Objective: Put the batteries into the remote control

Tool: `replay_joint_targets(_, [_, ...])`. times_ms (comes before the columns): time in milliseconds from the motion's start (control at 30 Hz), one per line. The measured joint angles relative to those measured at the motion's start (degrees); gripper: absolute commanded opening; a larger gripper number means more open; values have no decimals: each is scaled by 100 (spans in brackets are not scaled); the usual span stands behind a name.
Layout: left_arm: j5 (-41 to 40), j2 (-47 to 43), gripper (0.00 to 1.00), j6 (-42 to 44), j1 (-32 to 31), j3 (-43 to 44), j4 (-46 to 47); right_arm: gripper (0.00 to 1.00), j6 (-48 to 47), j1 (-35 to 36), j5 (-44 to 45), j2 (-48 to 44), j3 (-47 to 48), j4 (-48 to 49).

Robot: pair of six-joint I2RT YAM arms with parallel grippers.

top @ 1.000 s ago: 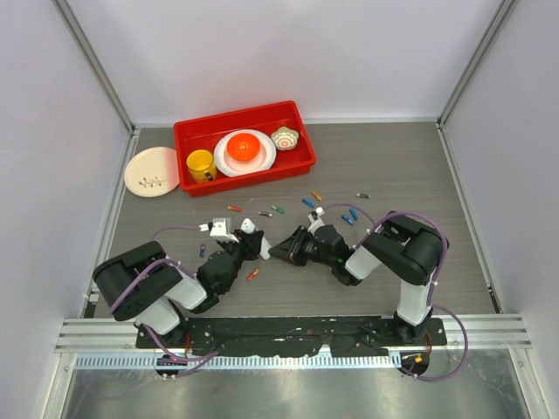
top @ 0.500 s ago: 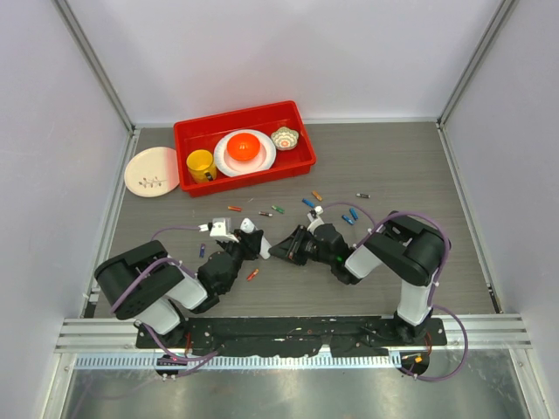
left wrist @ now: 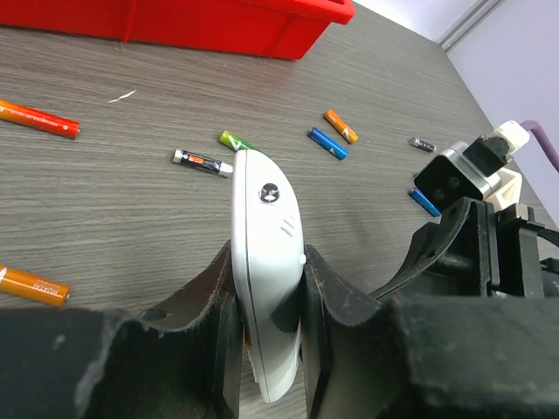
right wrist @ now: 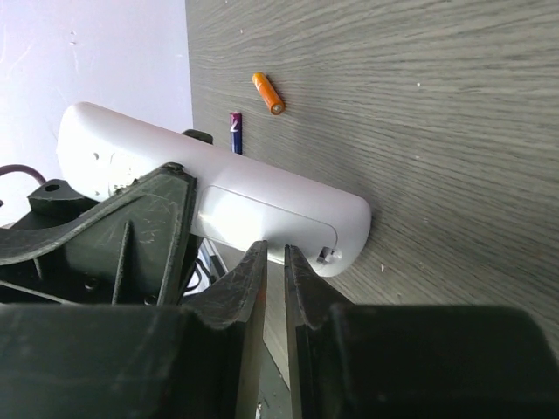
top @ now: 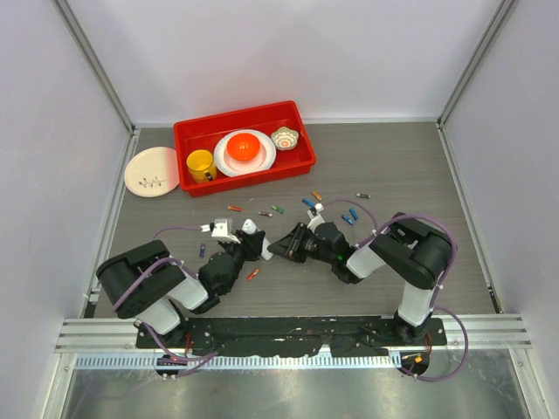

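Clamping the remote control (left wrist: 262, 201) edge-on, left tool (left wrist: 269, 257) hides its middle; right tool (right wrist: 274, 253), barely parted, meets its back, grip unclear.

Lab test cell, white panel walls (top: 262, 52), aluminium frame (top: 96, 65)

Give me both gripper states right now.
Left gripper: closed on the remote control.
Right gripper: nearly fully closed, nothing seen between its fingers, tips at the remote control.

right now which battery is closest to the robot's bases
The red-orange battery on the near side of the held remote; every other one lies farther back, toward the red tray.
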Motion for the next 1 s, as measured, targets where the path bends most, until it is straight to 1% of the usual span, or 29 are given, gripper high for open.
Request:
replay_joint_targets(133, [37,13,0,-2,-17,0,20,20,-2,0,17,-68,0,24])
replay_joint_targets(233, [35,17,0,2,-28,0,26,35,-7,0,17,-74,0,37])
replay_joint_targets(267, [33,17,0,0,-28,0,26,43,-13,0,13,-83,-2,42])
replay_joint_targets(367, [13,17,0,2,-31,0,28,51,-22,0,20,-142,-24,39])
replay_joint_targets(700, [-7,72,0,-2,-48,13,76,50,-9,0,59,-195,-315,17])
replay_joint_targets(1000, [-11,146,0,-7,-157,26,157,47,28,0,76,-101,-315,160])
